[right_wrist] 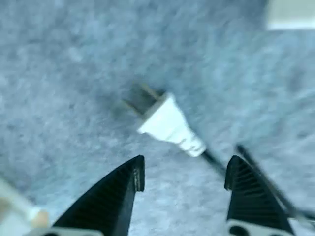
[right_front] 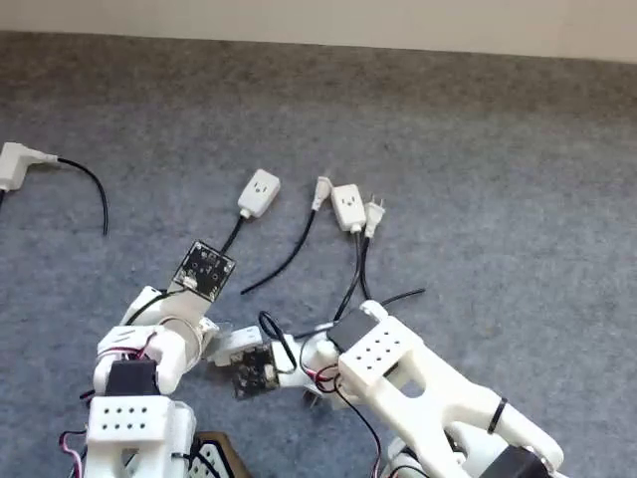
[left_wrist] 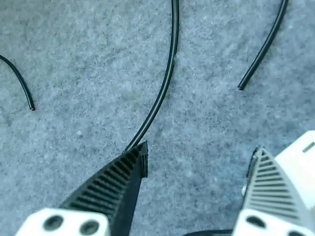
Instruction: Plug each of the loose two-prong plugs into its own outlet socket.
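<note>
You had 2 loose plugs near the middle of the desk in the high view. The first plug lay just beside the middle socket, and the second plug lay close against that socket's other side. Both plugs' prongs pointed away from the arms. A second socket sat apart, toward the left arm's side, with its black lead running back toward that arm. A white connector with its own short lead lay well apart at the desk's side edge.

The grey surface beyond the sockets was open up to the far edge, where it met a pale band. There was open room toward the right side too. Close to the arms, black leads crossed one another between the left arm and the right arm.

In your right wrist view the right pincer was spread wide and held nothing. A two-prong plug lay on the desk just ahead of the tips, clear of both, with its 2 prongs pointing away. I could not tell which of the 2 plugs it was.

In your left wrist view the left pincer was also spread and held nothing. A black cable ran up to its dark finger, and 2 cut cable ends lay on the carpet nearby.
</note>
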Available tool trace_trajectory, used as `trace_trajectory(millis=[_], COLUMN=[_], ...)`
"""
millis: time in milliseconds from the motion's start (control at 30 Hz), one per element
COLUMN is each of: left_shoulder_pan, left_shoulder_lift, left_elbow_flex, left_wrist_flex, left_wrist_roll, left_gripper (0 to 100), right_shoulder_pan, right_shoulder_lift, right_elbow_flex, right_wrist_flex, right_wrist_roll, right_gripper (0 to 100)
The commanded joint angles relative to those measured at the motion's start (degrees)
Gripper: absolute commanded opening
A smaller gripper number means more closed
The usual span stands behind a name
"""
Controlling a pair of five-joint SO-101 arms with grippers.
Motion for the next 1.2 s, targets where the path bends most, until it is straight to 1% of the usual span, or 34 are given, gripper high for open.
trace_trajectory(millis=[0,100,200,333,400,467,533,667,733,833,933,1100,1167], left_shoulder_pan=[-0.4,-0.4,-0.3,-0.3,-0.3,-0.3,-0.3,-0.3,-0.3,-0.3,0.2,0.6,0.6], left_shoulder_lift=[-2.7,-2.7,-2.7,-2.7,-2.7,-2.6,-2.6,-2.6,-2.6,-2.6,-2.6,-2.6,-2.6], left_elbow_flex=[0.2,0.2,0.2,0.2,0.2,0.2,0.2,0.2,0.2,0.2,0.2,0.2,0.2], left_wrist_flex=[0.4,0.6,0.5,0.7,0.7,0.7,0.8,0.8,0.8,0.8,0.8,0.8,0.8], left_wrist_roll=[0.4,0.4,0.4,0.4,0.4,0.4,0.4,0.4,0.4,0.4,0.4,0.5,0.5], left_gripper=[33,33,33,33,33,33,33,33,33,33,33,33,33], right_shoulder_pan=[-0.6,-0.7,-3.3,-8.6,-9.9,-10.2,-9.8,-7.1,-5.7,-4.9,-3.8,0.0,0.1], right_shoulder_lift=[0.4,0.2,0.0,0.5,0.5,0.5,0.5,0.5,0.5,0.5,0.6,0.6,0.6], right_elbow_flex=[-3.3,-0.6,1.4,2.5,4.3,5.8,7.1,7.5,7.6,7.4,5.5,1.5,1.2], right_wrist_flex=[-2.5,-2.5,-2.5,-3.8,-6.0,-8.3,-8.7,-8.7,-8.5,-7.1,-7.3,-7.3,-7.3], right_wrist_roll=[1.0,0.8,0.7,1.1,1.2,2.2,4.9,6.6,7.9,7.3,0.4,-11.2,-16.6], right_gripper=[25.9,25.9,24.8,13.5,10.3,10.2,10.2,10.4,12.7,15.2,12.8,0.7,1.0])
